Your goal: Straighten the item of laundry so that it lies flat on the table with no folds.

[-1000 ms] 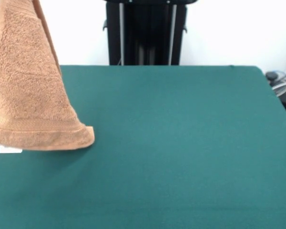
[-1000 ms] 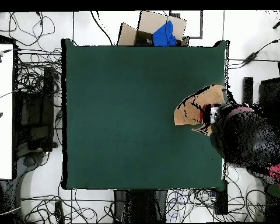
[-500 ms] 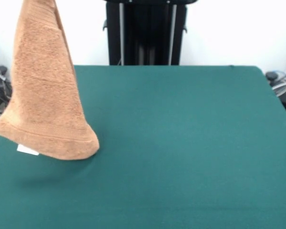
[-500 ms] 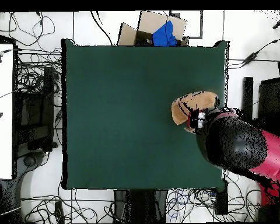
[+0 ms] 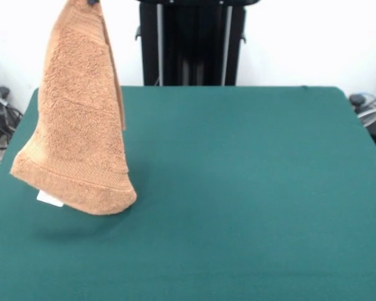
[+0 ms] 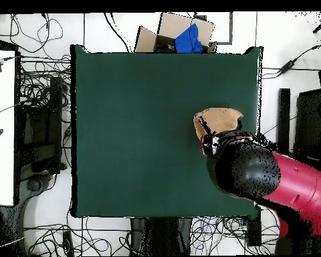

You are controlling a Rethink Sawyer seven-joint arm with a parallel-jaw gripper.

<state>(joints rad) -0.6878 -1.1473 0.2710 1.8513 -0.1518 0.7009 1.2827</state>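
At left of the front view, the towel hangs bunched above the table; gripper clamped on its top.

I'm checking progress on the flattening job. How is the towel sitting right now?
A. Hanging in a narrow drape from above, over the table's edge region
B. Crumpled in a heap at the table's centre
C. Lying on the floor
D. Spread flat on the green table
A: the towel hangs as a tall cone from the picture's top, its lower hem and white tag above the table.
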